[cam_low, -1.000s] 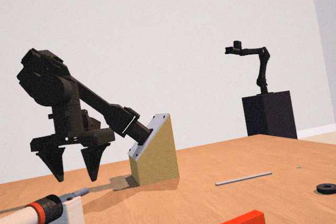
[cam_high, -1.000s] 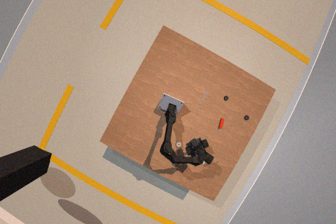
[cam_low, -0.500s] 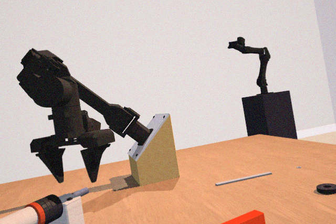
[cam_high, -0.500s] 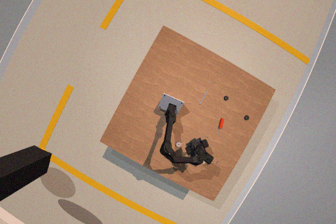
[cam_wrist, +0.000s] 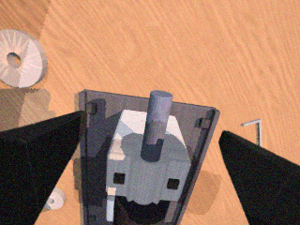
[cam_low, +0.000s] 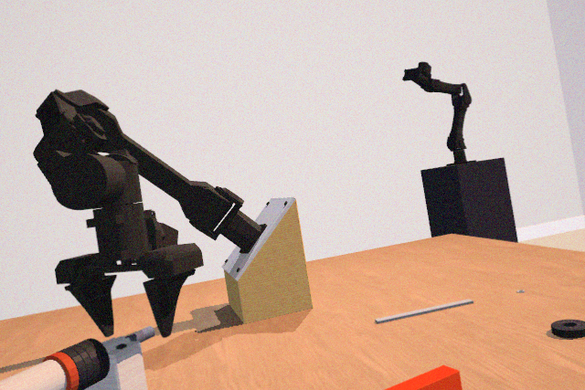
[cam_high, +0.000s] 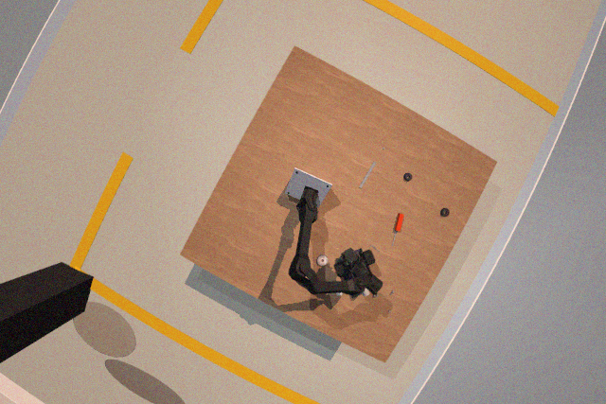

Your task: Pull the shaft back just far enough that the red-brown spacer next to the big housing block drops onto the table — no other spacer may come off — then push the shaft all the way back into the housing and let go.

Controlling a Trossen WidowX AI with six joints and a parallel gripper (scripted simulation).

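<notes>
My gripper [cam_low: 136, 332] [cam_wrist: 156, 127] is open and empty, pointing down. Its fingertips stand on either side of the grey shaft [cam_low: 144, 332] [cam_wrist: 159, 112], not touching it in the wrist view. The shaft's free end sticks out of a grey-white block [cam_low: 128, 361] [cam_wrist: 155, 171] on a dark base plate [cam_wrist: 199, 141]. Behind this block are a black ribbed section [cam_low: 94, 358] [cam_wrist: 141, 213], an orange-red ring [cam_low: 70, 371] and a white cylinder [cam_low: 33, 378], cut off by the frame. I cannot make out the red-brown spacer or the big housing block for certain.
A pale disc [cam_high: 322, 260] [cam_wrist: 32, 61] and a small washer [cam_wrist: 56, 199] lie left of the plate in the wrist view; a hex key [cam_wrist: 260, 128] lies right. Farther off are a red-handled screwdriver [cam_high: 399, 222], a grey bar [cam_high: 367, 174] [cam_low: 425, 311] and two black rings.
</notes>
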